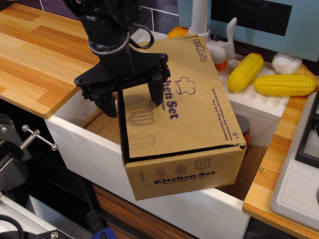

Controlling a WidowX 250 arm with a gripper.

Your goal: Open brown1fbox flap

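the gripper (132, 99) straddles the left edge of the flap (175, 107), one finger over the printed panel, the other over the gap left of the brown1fbox (185, 172). left of it, open room runs down between the box and the white basin wall (79, 107). behind it stands the faucet (199, 20); far to its right lie two corn cobs (266, 77).

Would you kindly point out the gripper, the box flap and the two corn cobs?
gripper (132, 99): main camera view, midway between its fingertips.
flap (194, 112): main camera view, middle of the printed lid panel.
corn cobs (285, 84): main camera view, middle of the right cob.
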